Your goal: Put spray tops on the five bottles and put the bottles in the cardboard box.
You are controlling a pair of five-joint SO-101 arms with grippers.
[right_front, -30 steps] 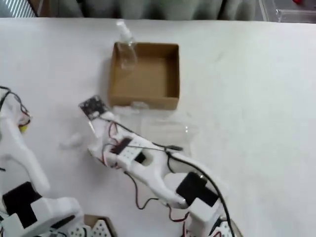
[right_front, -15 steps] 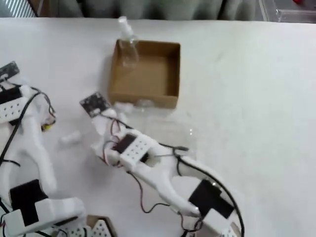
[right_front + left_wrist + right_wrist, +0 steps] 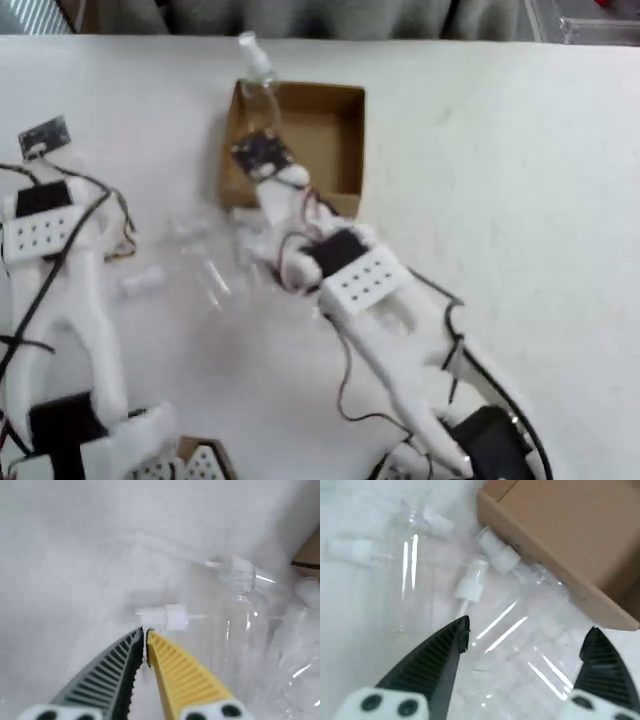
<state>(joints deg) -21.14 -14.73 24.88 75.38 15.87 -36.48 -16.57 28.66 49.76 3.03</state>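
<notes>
The cardboard box [image 3: 335,125] stands open at the back of the table, and a clear bottle with a spray top [image 3: 256,75] leans at its far left corner. Several clear bottles [image 3: 205,255] lie in front of the box. My right gripper [image 3: 527,635] hangs open above two of them [image 3: 505,625], near the box wall [image 3: 555,535], with a loose spray top [image 3: 472,582] just beyond its fingers. My left gripper [image 3: 145,636] is shut and empty, its tips almost at a white spray top [image 3: 167,616] lying beside an uncapped bottle [image 3: 240,605].
The left arm [image 3: 55,260] stands over the table's left side and the right arm [image 3: 370,290] stretches from the front right towards the box. Another spray top [image 3: 352,550] lies near a bottle [image 3: 410,575]. White tabletop [image 3: 520,200] spreads right of the box.
The right arm has swung from the table left of the box up to the box's front edge. The left arm has swung to the right, towards the bottles.
</notes>
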